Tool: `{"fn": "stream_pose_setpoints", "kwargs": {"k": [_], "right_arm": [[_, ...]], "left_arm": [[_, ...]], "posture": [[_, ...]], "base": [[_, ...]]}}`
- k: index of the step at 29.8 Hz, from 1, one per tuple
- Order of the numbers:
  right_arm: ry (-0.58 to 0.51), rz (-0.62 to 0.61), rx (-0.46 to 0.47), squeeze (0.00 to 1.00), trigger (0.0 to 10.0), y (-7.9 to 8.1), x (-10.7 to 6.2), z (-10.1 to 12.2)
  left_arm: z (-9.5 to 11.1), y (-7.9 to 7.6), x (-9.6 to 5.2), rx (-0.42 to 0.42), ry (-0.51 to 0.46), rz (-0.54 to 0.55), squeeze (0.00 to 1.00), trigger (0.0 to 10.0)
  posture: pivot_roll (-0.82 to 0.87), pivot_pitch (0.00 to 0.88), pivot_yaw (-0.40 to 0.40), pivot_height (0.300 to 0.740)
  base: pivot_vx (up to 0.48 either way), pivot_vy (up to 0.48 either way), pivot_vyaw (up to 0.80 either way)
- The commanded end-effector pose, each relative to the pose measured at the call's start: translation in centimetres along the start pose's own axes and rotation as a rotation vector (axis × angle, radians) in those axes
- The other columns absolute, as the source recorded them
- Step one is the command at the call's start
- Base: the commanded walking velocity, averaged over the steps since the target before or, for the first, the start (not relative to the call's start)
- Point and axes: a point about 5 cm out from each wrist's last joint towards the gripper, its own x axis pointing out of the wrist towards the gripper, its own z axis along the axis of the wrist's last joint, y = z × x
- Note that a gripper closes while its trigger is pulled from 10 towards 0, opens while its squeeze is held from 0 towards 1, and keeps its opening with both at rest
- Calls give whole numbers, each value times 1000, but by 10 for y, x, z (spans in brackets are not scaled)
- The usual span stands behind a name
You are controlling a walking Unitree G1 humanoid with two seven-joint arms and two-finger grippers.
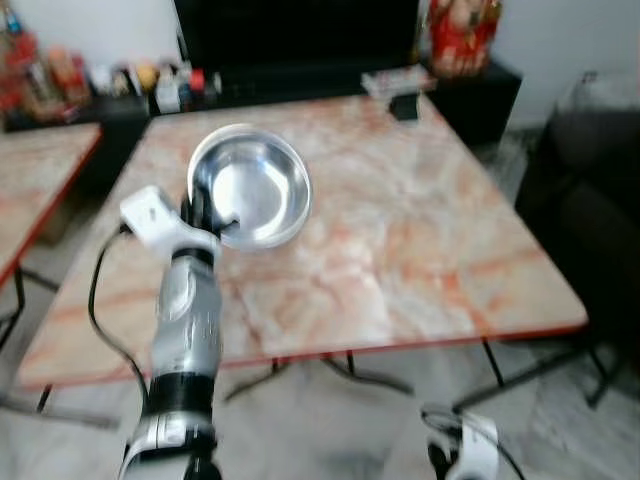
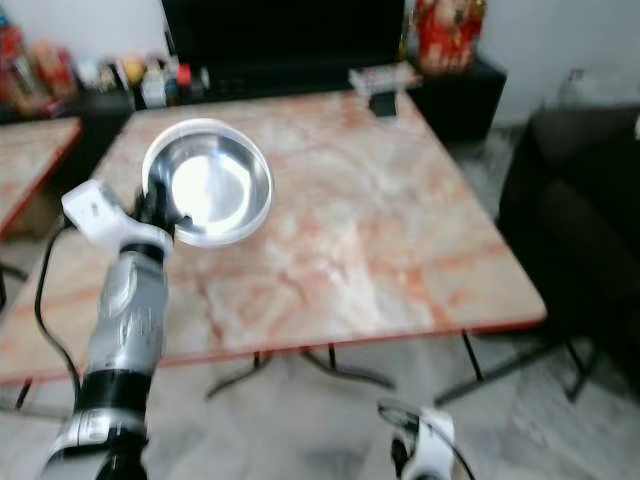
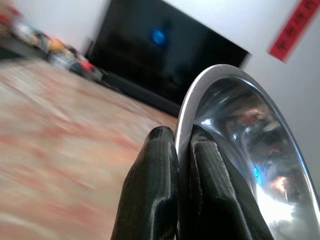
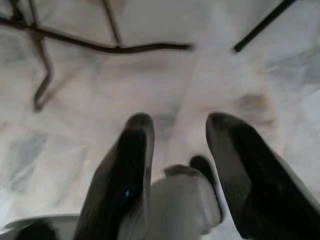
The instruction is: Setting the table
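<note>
One round, shallow bowl of polished stainless steel (image 1: 250, 188) was in play, its inside mirror-bright with a broad white glare and its thin rolled rim paler than the rest. It was over the left part of the square pink-and-cream marble-patterned table with a red edge (image 1: 420, 240); whether it rested on the top or was held just above it could not be told. The left gripper (image 3: 181, 150) pinched the bowl's near rim, one black finger (image 3: 152, 185) outside the wall and the other inside, pressed tight against the metal.

The right gripper (image 4: 177, 145) hung low beside the robot over the pale marbled floor (image 4: 165, 80), its two black fingers spread apart with nothing between them.

A second table of the same pattern (image 1: 35, 180) stood to the left. Behind both ran one low black cabinet (image 1: 300, 85) carrying a blurred cluster of small bottles and jars (image 1: 150, 85), too soft to count, one large dark screen (image 1: 300, 30) and one red figurine (image 1: 462, 35).
</note>
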Motion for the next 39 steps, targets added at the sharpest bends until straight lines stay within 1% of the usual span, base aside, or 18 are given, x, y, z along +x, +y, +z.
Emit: {"fn": "stream_pose_setpoints", "kwargs": {"k": [1,8,11,14,16,17,18,20,21,23,25,28,31,32,34,35,37,39], "right_arm": [[-10,3,-1,0,10000,2,1,4],[-14,6,2,0,10000,3,1,4],[-11,7,0,0,10000,3,1,3],[-8,9,-2,0,10000,4,1,2],[-7,9,-1,0,10000,4,1,2],[-7,9,-1,0,10000,4,1,1],[-6,11,-1,0,10000,5,1,1],[-6,11,-1,0,10000,5,1,1],[-5,12,0,0,10000,5,1,1],[-4,14,-1,0,10000,6,1,1],[-4,15,0,0,10000,6,1,1],[-6,15,3,0,10000,7,2,1],[-6,16,4,0,10000,8,2,1],[-5,16,8,0,10000,8,2,1],[-3,17,10,0,10000,9,1,0],[-3,17,10,0,10000,9,1,0],[-1,16,13,0,10000,9,1,-1],[0,16,14,0,10000,9,1,-2]], "left_arm": [[3,-3,2,-1,6,-41,0,10000],[-9,0,-5,8,80,-72,0,10000],[-18,3,-8,13,149,-61,0,10000],[-29,2,-10,9,246,-69,0,10000],[-30,2,-10,-15,253,-63,0,10000],[-33,4,-10,-33,283,-36,0,10000],[-38,6,-11,-79,336,17,0,10000],[-40,6,-11,-99,355,35,0,10000],[-44,7,-11,-117,399,58,0,10000],[-46,6,-11,-135,423,60,0,10000],[-50,8,-12,-153,471,107,0,10000],[-52,15,-11,-86,497,155,0,10000],[-54,17,-12,-109,527,182,0,10000],[-57,19,-14,-123,559,218,0,10000],[-59,22,-16,-143,584,244,0,10000],[-59,22,-16,-143,584,244,0,10000],[-63,22,-18,-154,622,246,0,10000],[-64,22,-19,-159,627,248,0,10000]], "posture": [[-170,0,52,740],[-170,0,52,740],[-169,0,53,740],[-169,0,56,740],[-173,0,57,740],[-172,0,60,740],[-172,0,60,740],[-172,0,60,740],[-170,0,59,740],[-170,0,59,740],[-171,0,61,740],[-173,0,66,740],[-174,0,69,740],[-175,0,72,740],[-176,0,74,740],[-176,0,74,740],[-176,0,74,740],[-176,0,74,740]], "base": [[0,0,0],[0,0,0],[0,0,0],[0,0,0],[0,0,0],[0,0,0],[0,0,0],[0,0,0],[0,0,0],[0,0,0],[0,0,0],[0,0,0],[0,0,0],[0,0,0],[0,0,0],[0,0,0],[0,0,0],[0,0,0]]}}
